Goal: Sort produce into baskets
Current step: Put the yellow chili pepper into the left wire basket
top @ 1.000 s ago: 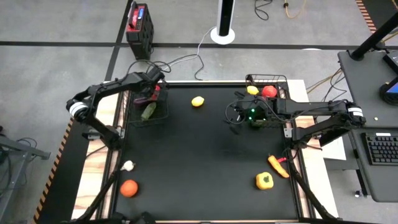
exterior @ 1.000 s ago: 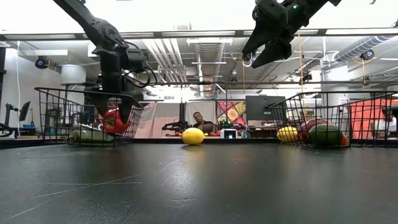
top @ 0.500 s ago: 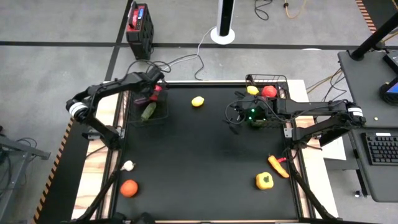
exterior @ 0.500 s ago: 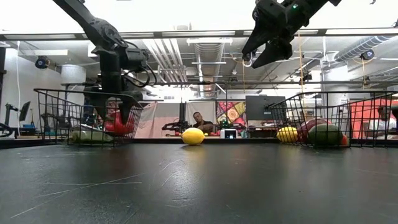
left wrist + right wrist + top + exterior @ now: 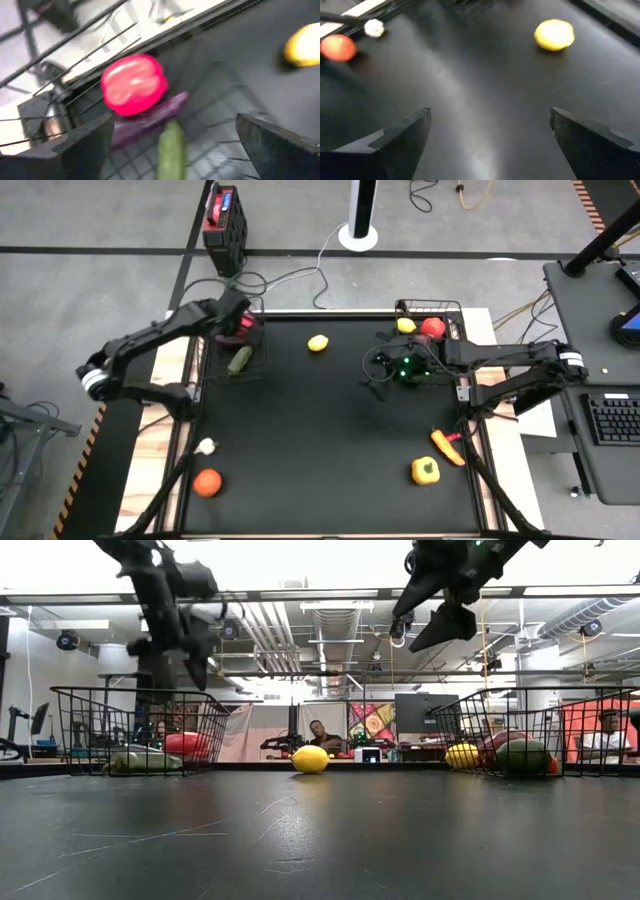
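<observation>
Black table [image 5: 330,440] on grey floor, red-and-black box [image 5: 222,215] and white post base [image 5: 358,232] beyond the far edge. Desk with keyboard [image 5: 610,420] off to the right. Low view: open workshop behind, person seated at a screen [image 5: 322,735].

Versus a second ago: left gripper [image 5: 232,308] up out of the left basket [image 5: 262,352], now above its far rim; arm swung outward. Red pepper [image 5: 134,85] no longer between the fingers, now lying in that basket on the eggplant [image 5: 150,117], cucumber [image 5: 171,150] beside. Right gripper [image 5: 376,372] opened wider, otherwise same spot.

Left gripper: fingers spread wide, holding nothing; pepper directly under it, apart. Right gripper: fingers wide apart, empty, raised over the table just left of the right basket [image 5: 452,308]; lemon well apart, toward the far edge.

Right basket: yellow piece [image 5: 405,324], red tomato [image 5: 432,326]. Near the table's left front corner: garlic [image 5: 206,445], orange tomato [image 5: 207,481]. Right front: yellow pepper [image 5: 425,470], carrot [image 5: 446,445].
</observation>
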